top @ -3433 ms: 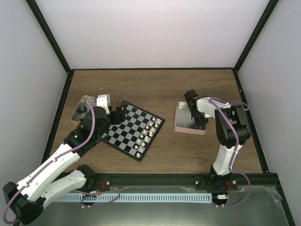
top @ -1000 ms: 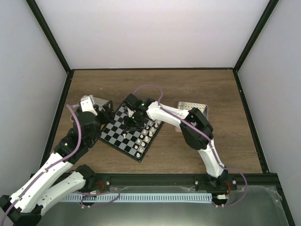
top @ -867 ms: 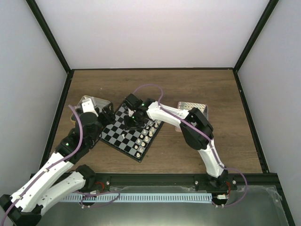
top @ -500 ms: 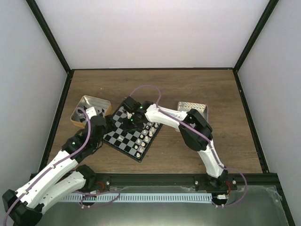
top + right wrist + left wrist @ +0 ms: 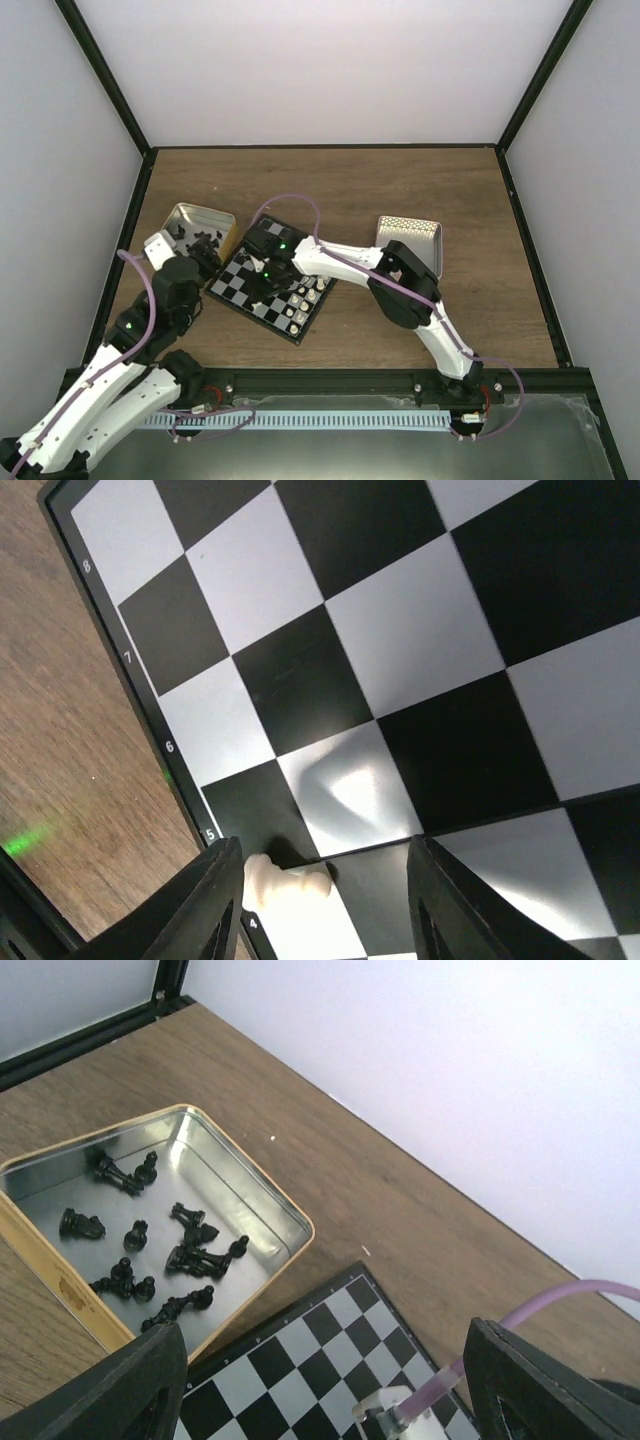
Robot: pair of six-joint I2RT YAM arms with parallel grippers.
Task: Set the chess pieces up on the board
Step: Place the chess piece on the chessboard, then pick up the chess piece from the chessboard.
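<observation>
On the pale edge square beside the printed 4 sits one cream-white piece (image 5: 285, 885). Whether it stands or lies I cannot tell. It is between the fingers of the right gripper (image 5: 322, 846), close against one finger and well clear of the other, so the jaws are apart and clamp nothing.

The board (image 5: 400, 660) under it carries the rank numbers 8, 7, 6, 5 and 4 in white down its thin black rim. It lies turned cornerwise on the left half of the tabletop (image 5: 400, 180). More white pieces (image 5: 305, 293) stand in rows along its side towards the tabletop's right edge. The right arm stretches low and far to the left across the board, wrist bent down.

The left arm is drawn back near the tabletop's left edge. The left gripper (image 5: 325, 1328) is spread wide with nothing between its fingers, above the gold tin (image 5: 235, 1175) and the board's corner. Black pieces (image 5: 190, 1250) lie loose in the tin. A pink tray (image 5: 408, 232) sits right of the board.
</observation>
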